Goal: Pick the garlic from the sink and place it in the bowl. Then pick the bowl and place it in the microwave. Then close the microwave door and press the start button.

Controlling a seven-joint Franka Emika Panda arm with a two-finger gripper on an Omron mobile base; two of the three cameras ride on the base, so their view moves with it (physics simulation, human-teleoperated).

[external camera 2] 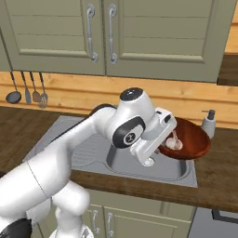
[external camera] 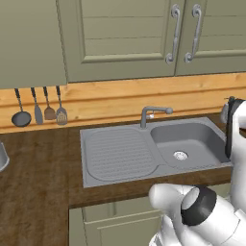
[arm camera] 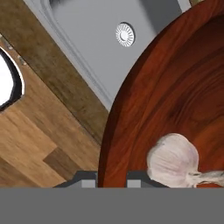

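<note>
The dark reddish-brown bowl (external camera 2: 188, 137) hangs tilted over the right end of the grey steel sink (external camera 2: 93, 151), and seems raised off the counter. My gripper (external camera 2: 163, 138) is shut on its near rim. In the hand view the two fingertips (arm camera: 83, 178) straddle the bowl (arm camera: 175, 87) at its edge. The whitish garlic (external camera 2: 174, 143) lies inside the bowl close to the gripper, and it shows as a lumpy bulb (arm camera: 173, 159) low in the hand view. The sink basin (external camera: 192, 141) with its round drain (arm camera: 124, 34) lies below. The microwave and its door are out of view.
A curved faucet (external camera: 153, 113) stands behind the sink. Greyish-green cabinet doors (external camera: 144, 33) hang above. Several utensils (external camera: 38, 109) hang on the wooden back wall at left. A soap dispenser (external camera 2: 208, 122) stands right of the bowl. A metal pot's edge (external camera: 2, 156) shows far left.
</note>
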